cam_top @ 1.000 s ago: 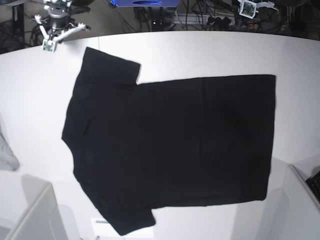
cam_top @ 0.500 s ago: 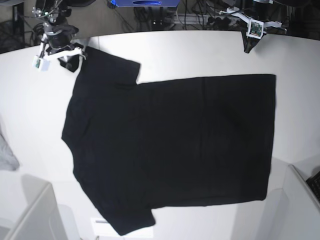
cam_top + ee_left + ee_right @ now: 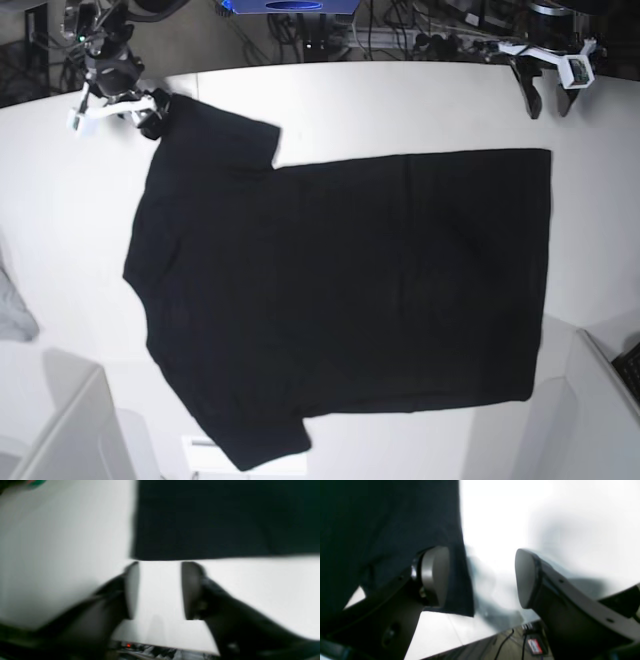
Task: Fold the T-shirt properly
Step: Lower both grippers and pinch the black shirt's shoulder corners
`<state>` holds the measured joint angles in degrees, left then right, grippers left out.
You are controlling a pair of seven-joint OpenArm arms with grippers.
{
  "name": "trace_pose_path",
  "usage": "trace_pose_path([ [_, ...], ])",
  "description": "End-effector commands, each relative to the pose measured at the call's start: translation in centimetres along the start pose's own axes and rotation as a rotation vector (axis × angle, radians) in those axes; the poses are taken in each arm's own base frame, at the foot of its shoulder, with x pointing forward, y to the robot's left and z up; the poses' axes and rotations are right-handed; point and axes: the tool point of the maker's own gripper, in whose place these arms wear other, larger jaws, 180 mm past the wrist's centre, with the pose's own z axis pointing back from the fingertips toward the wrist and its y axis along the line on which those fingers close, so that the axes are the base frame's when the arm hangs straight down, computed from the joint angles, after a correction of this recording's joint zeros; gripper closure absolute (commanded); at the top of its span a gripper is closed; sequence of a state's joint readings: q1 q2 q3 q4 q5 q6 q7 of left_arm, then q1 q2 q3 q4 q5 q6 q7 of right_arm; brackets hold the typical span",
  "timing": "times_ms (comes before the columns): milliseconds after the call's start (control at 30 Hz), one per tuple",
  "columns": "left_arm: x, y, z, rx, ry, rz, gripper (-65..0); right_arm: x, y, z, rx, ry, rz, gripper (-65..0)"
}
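The black T-shirt [image 3: 350, 290] lies spread flat on the white table [image 3: 400, 100], plain side up, sleeves to the left and hem to the right. My right gripper [image 3: 155, 118] is open at the far sleeve's corner. In the right wrist view the sleeve [image 3: 382, 530] edge lies between the open fingers [image 3: 435, 575] of the gripper [image 3: 481, 577]. My left gripper [image 3: 548, 108] is open above bare table just behind the hem's far corner. In the left wrist view the gripper [image 3: 160, 590] is open and empty, with the shirt's corner [image 3: 225, 517] just ahead.
A small grey cloth [image 3: 12, 305] lies at the table's left edge. White box shapes stand at the near left [image 3: 60, 420] and near right [image 3: 600, 400]. Cables and equipment sit beyond the table's far edge [image 3: 320, 30].
My left gripper has moved right, to behind the hem's far corner. My right gripper has shifted down to the far sleeve's corner. The shirt has not moved.
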<state>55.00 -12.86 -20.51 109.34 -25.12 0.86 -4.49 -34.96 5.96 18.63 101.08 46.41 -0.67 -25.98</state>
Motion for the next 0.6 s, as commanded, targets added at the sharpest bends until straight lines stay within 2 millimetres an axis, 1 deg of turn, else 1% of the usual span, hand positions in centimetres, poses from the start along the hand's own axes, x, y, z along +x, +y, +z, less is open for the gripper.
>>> trace_pose_path([
  [0, 0.8, 0.5, 0.0, 0.004, -0.031, 0.026, -36.0, -0.2, 0.8, -0.2, 0.029, 0.015, 0.012, -39.0],
  [67, 0.5, 1.7, -0.3, 0.038, -0.026, 0.06, -41.1, -1.7, 1.5, -0.6, 0.05, 0.059, 0.027, -38.9],
  [167, 0.2, 2.3, -0.7, 0.056, -0.026, 0.075, -45.3, -3.6, 2.9, -0.9, 0.086, 0.11, 0.039, -38.9],
  [267, -0.4, 2.6, -1.1, 0.069, -0.02, 0.083, -45.9, -4.5, 3.8, -1.0, 0.107, 0.131, 0.043, -38.9],
  [367, -1.0, 3.0, -1.7, 0.086, -0.014, 0.095, -45.9, -4.7, 4.0, -1.0, 0.113, 0.138, 0.048, -38.6],
  [400, -1.2, 3.2, -1.9, 0.091, -0.011, 0.098, -45.9, -4.7, 3.9, -1.0, 0.112, 0.138, 0.049, -36.8],
  [433, -1.4, 3.3, -2.1, 0.096, -0.011, 0.115, -45.9, -4.7, 3.8, -1.0, 0.111, 0.139, 0.05, -33.3],
  [500, -1.6, 3.7, -2.5, 0.11, -0.011, 0.181, -45.9, -4.7, 3.8, -1.0, 0.109, 0.138, 0.052, -22.5],
  [567, -2.0, 4.2, -2.8, 0.123, -0.007, 0.256, -45.9, -5.0, 3.5, -1.1, 0.101, 0.148, 0.048, -8.7],
])
